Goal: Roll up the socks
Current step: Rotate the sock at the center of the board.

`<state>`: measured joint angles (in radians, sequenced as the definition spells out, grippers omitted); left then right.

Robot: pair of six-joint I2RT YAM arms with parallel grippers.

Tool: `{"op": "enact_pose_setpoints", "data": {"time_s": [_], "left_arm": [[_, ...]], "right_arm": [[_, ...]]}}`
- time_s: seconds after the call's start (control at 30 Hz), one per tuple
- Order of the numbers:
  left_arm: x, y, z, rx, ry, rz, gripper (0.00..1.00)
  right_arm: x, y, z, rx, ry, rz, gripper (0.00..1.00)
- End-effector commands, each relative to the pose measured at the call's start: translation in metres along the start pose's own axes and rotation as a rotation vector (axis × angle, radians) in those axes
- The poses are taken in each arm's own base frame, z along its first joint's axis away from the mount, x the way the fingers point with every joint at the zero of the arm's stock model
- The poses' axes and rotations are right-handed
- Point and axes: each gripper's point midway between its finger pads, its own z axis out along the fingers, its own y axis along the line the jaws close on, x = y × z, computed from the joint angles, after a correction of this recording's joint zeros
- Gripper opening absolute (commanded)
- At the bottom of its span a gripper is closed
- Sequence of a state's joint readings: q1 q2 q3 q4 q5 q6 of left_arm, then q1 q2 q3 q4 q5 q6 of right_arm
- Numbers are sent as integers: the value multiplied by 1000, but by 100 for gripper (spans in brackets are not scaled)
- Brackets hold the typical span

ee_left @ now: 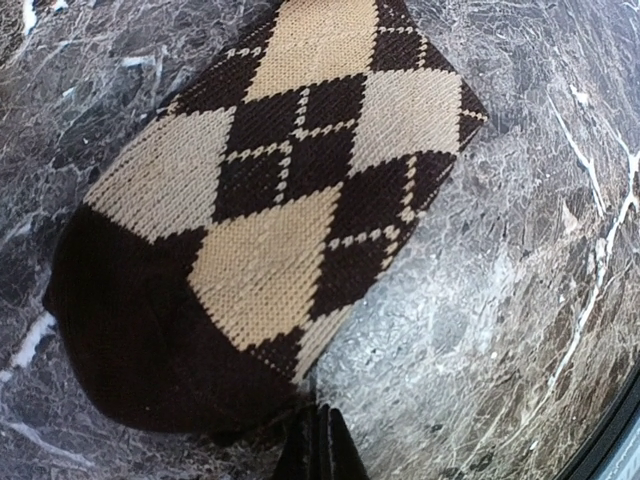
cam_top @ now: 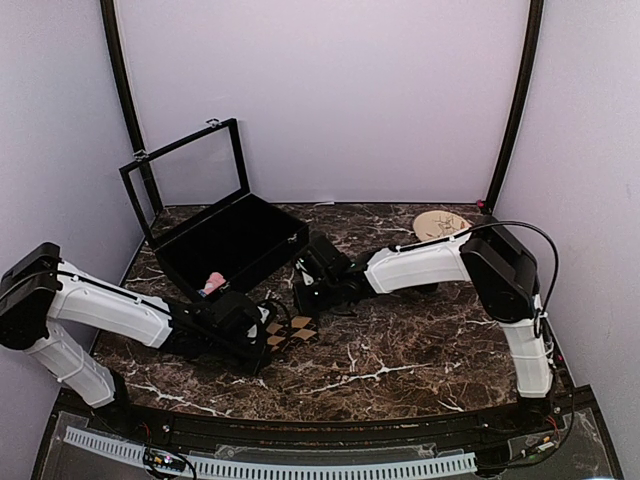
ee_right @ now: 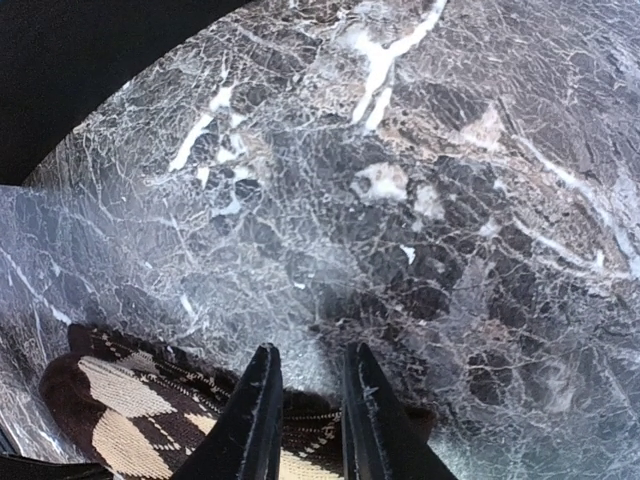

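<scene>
On the worktop (cam_top: 420,345), left jaws clenched at the dark end of the argyle sock (ee_left: 290,200); right jaws straddle its edge, grip unclear.

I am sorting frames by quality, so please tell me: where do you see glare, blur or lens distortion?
Top external: even, soft light, but the black case loses detail. Left wrist: argyle sock knit is sharp; marble table glares pale on the right. Right wrist: right gripper looks soft; the upper-left corner is black.
</scene>
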<state>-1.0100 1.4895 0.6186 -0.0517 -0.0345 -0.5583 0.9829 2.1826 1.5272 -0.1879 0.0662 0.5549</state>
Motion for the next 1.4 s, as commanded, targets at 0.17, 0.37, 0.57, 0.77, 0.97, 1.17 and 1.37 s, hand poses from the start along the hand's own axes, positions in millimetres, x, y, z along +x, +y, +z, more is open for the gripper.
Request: {"op": "enact_pose_setpoints", "data": {"time_s": [0.17, 0.37, 0.57, 0.77, 0.97, 1.17, 1.37], "left_arm": [[6, 6, 4, -59, 48, -22, 0], [9, 14, 6, -97, 59, -35, 0], [5, 17, 8, -127, 54, -19, 0], [-4, 23, 15, -147, 50, -18, 0], [-3, 36, 19, -163, 71, -54, 0], [-6, 40, 20, -156, 67, -61, 0], [-20, 32, 27, -123, 54, -38, 0]], "right_arm": [[31, -10, -6, 3, 76, 22, 21], [50, -18, -19, 21, 97, 42, 21], [63, -16, -36, 26, 102, 55, 21], [78, -12, -52, 28, 114, 72, 21], [97, -9, -63, 19, 139, 82, 21], [115, 2, -71, -14, 167, 89, 21], [125, 18, -76, -53, 181, 96, 21]]}}
